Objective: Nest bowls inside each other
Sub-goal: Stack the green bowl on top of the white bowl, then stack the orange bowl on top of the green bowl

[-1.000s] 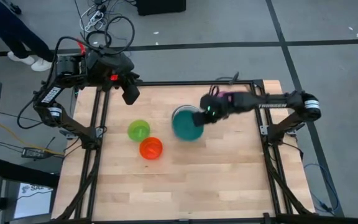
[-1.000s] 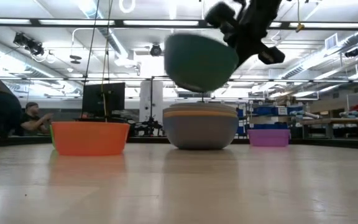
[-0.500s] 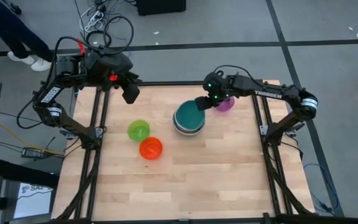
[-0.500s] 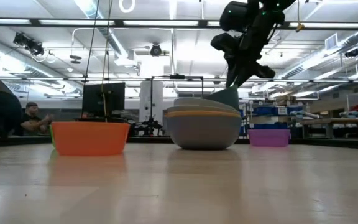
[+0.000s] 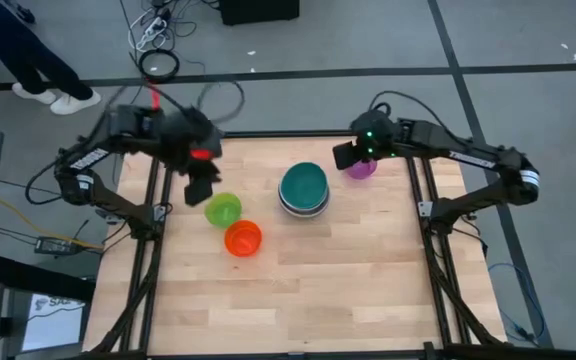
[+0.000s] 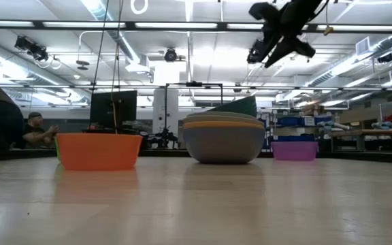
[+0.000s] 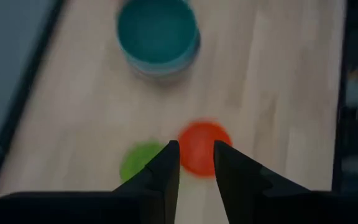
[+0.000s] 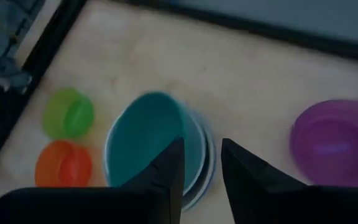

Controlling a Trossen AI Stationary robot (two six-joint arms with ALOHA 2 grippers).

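Fingers of the right gripper (image 5: pixel 344 155) are spread and empty, raised beside the purple bowl (image 5: pixel 361 167) in the high view; the left gripper (image 5: pixel 197 190), fingers parted with nothing between them, hovers by the lime green bowl (image 5: pixel 223 209). The teal bowl (image 5: pixel 303 186) sits in the stack at the counter (image 5: pixel 368 280) centre, the red-orange bowl (image 5: pixel 243 238) nearby. Low view: teal rim tilted above the grey bowl (image 6: pixel 223 143). Left wrist view: fingers (image 7: pixel 166 168) apart over red-orange. Right wrist view: fingers (image 8: pixel 169 171) apart over teal.
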